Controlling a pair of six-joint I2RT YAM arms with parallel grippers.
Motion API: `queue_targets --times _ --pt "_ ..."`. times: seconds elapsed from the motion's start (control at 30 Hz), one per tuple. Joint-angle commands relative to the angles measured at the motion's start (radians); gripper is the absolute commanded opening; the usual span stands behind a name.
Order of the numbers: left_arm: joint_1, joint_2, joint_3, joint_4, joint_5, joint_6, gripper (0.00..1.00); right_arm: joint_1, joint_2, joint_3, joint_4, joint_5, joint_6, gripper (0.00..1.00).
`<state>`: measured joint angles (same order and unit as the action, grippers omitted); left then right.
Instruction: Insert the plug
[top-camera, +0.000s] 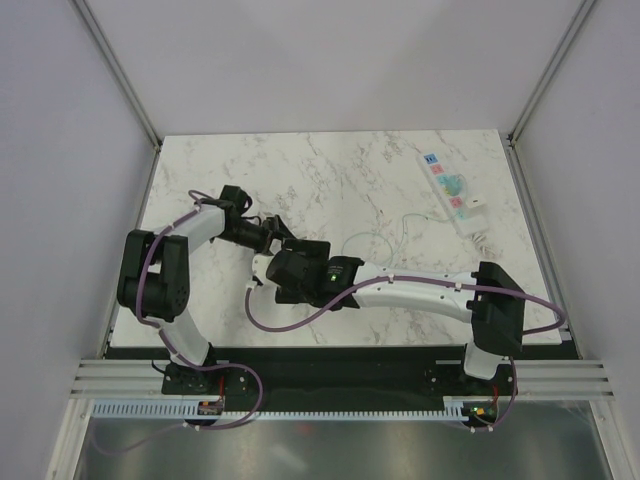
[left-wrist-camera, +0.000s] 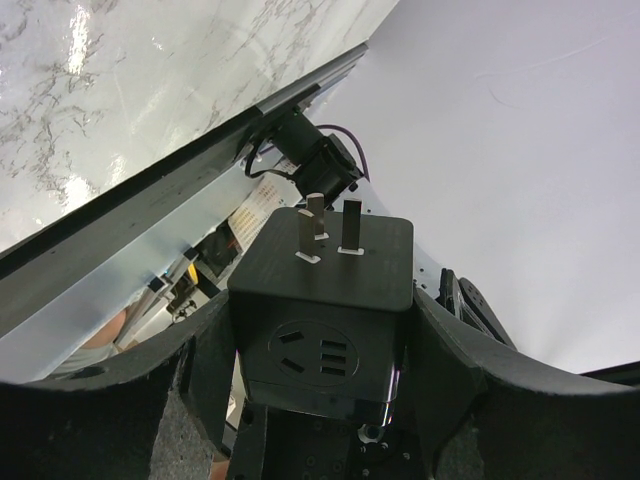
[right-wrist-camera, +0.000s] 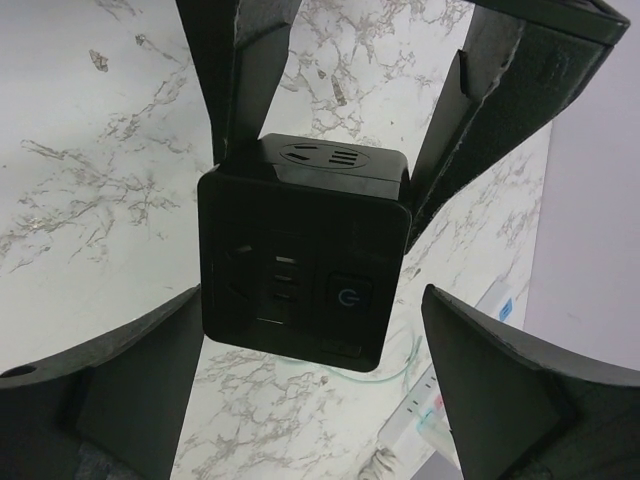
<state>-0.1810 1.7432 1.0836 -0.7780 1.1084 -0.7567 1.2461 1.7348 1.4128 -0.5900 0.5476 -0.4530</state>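
Handover step: left gripper (left-wrist-camera: 320, 335) pinched matte black cube plug (left-wrist-camera: 325, 300); right gripper (right-wrist-camera: 312, 300) spread, flanking it. Next likely: right closes, carries to long white power strip (top-camera: 452, 193).

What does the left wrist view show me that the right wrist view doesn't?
Only the left wrist: the plug's metal prongs, pointing up in the picture, and the frame rail behind. Only the right wrist: the plug's power-button face, the right fingers standing open beside it, and the white power strip. Both: the black plug clamped between the left fingers.
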Motion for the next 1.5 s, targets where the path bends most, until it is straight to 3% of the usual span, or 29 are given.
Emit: queue_targets --times 0.0,0.2,0.3,0.43,0.5,0.57,0.6,0.73,0.77,1.13,1.27,1.47 --pt "-0.003 -0.048 -0.008 0.013 0.041 -0.047 0.02 0.001 0.011 0.044 0.035 0.034 -0.006 0.95" --pt "-0.003 -0.056 -0.016 0.019 0.033 -0.056 0.02 0.003 0.04 0.075 0.036 0.038 -0.007 0.91" --pt "-0.003 -0.054 -0.019 0.022 0.03 -0.058 0.02 0.001 0.045 0.078 0.038 0.04 -0.007 0.84" --pt "-0.003 -0.054 -0.013 0.028 0.033 -0.059 0.05 0.003 0.045 0.066 0.042 0.074 -0.01 0.29" --pt "-0.003 -0.057 -0.007 0.026 0.033 -0.062 0.32 0.003 0.036 0.051 0.047 0.075 -0.013 0.18" --pt "-0.003 -0.056 0.007 0.028 0.039 -0.059 0.51 0.001 0.025 0.04 0.045 0.069 -0.01 0.04" --pt "-0.003 -0.054 0.013 0.028 0.044 -0.058 0.54 0.0 0.013 0.035 0.047 0.057 -0.009 0.0" --pt "-0.002 -0.057 0.05 0.028 0.047 -0.053 0.71 -0.022 -0.032 0.011 0.042 0.015 0.002 0.0" --pt "-0.002 -0.057 0.061 0.028 0.045 -0.052 0.99 -0.031 -0.043 0.002 0.032 0.008 0.005 0.0" --pt "-0.002 -0.074 0.206 -0.001 -0.033 -0.004 1.0 -0.253 -0.237 -0.063 -0.062 -0.164 0.071 0.0" --pt "-0.005 -0.102 0.318 -0.058 -0.308 0.112 1.0 -0.414 -0.284 0.023 -0.163 -0.364 0.128 0.0" --pt "-0.055 -0.191 0.263 -0.038 -0.661 0.226 1.0 -0.664 -0.138 0.263 -0.298 -0.523 0.215 0.0"
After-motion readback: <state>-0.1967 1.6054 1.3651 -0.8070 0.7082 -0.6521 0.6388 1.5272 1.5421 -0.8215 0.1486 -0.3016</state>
